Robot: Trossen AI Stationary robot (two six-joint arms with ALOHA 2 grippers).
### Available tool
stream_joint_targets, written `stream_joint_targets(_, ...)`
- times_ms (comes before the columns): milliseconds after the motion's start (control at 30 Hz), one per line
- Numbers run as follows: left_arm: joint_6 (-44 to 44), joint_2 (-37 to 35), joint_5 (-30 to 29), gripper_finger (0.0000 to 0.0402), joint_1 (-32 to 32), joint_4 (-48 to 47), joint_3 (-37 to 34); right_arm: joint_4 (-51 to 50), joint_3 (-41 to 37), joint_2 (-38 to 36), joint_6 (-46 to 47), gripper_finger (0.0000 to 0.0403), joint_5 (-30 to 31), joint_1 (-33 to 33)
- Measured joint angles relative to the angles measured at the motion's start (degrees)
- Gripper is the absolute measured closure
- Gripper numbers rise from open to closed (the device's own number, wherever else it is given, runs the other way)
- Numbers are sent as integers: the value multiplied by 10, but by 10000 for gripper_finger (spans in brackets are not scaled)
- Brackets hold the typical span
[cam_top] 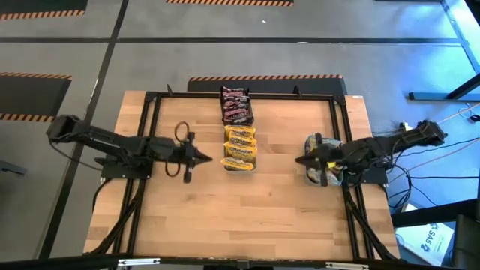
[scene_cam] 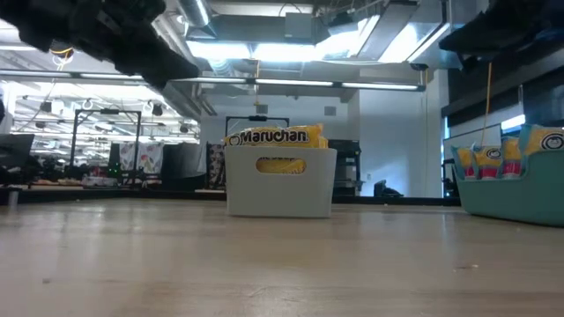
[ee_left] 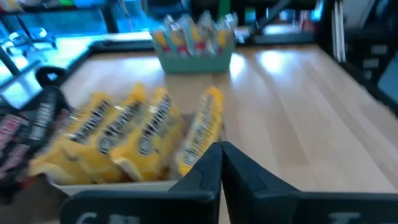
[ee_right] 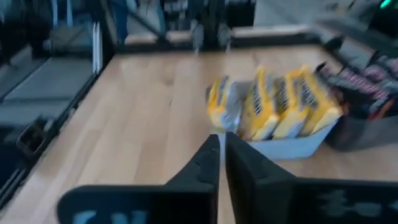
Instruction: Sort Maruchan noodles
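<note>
Yellow Maruchan packets (cam_top: 241, 146) stand on edge in a white bin (scene_cam: 280, 195) at the table's middle; the left wrist view shows them (ee_left: 137, 134) close ahead. Dark brown-red packets (cam_top: 235, 106) fill a dark bin just beyond. Orange-yellow packets (scene_cam: 493, 158) stand in a teal bin (cam_top: 322, 174) on the right. My left gripper (cam_top: 204, 157) hovers left of the white bin, shut and empty (ee_left: 221, 163). My right gripper (cam_top: 300, 160) hovers between the white and teal bins, shut and empty (ee_right: 222, 155).
A black frame (cam_top: 240, 95) runs around the wooden table top. Bare wood (cam_top: 240, 214) stretches across the near half of the table. The right arm's wrist lies over the teal bin. Cables (cam_top: 442, 169) trail off the table's right side.
</note>
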Motion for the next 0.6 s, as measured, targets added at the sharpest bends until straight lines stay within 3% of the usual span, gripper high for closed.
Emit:
stream_joint_targets(200,-18,-89,54,400,78,60,-68,94,-88,-111,-21,395,-6,-31)
stream_joint_targets(533,-11,-260,22,400,108,72,-153,128,-172,-317,-57,392,14,-30)
stream_joint_targets(600,-12,-290,22,399,113,72,-177,141,-185,-329,-66,391,15,-30)
